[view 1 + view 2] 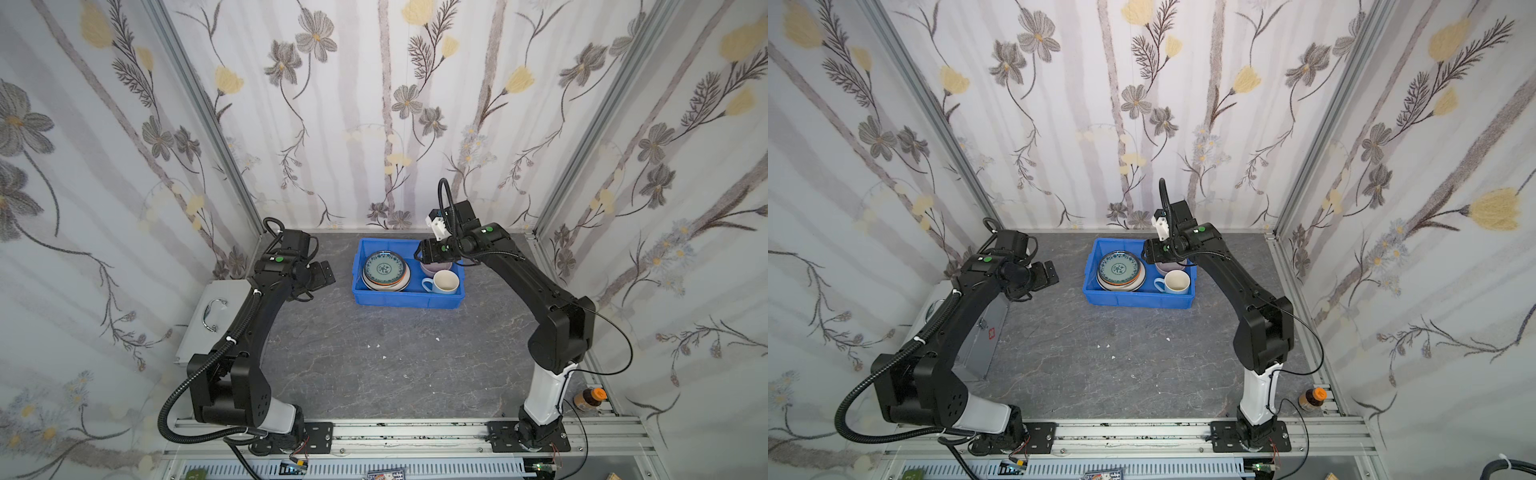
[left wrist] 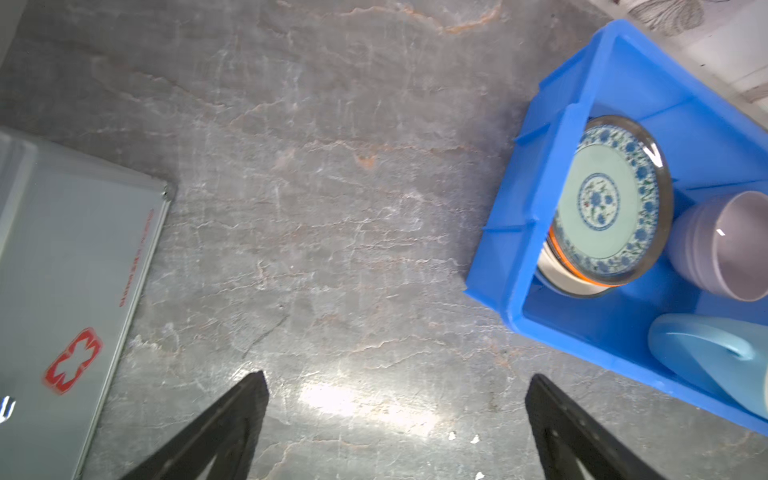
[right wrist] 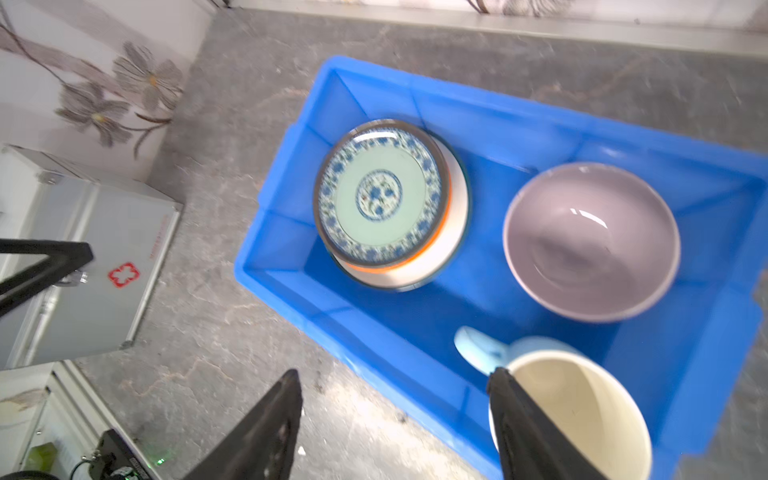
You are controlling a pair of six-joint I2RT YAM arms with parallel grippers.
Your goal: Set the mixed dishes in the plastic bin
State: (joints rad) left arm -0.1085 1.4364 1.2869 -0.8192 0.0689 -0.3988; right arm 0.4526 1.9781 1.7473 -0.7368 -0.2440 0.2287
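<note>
The plastic bin is bright blue and stands at the back of the grey table. Inside it is a stack of round plates with the teal-patterned plate on top; an orange rim and a white one show beneath. The lilac bowl and the pale-blue mug stand upright beside the stack. My right gripper hovers over the bin near the bowl, open with nothing between its fingers. Left of the bin, my left gripper hangs wide open and empty above bare table.
A silver metal case with a handle and a red cross mark lies at the table's left edge, under the left arm. A brown bottle with an orange cap stands by the right arm's base. Small white crumbs dot the table.
</note>
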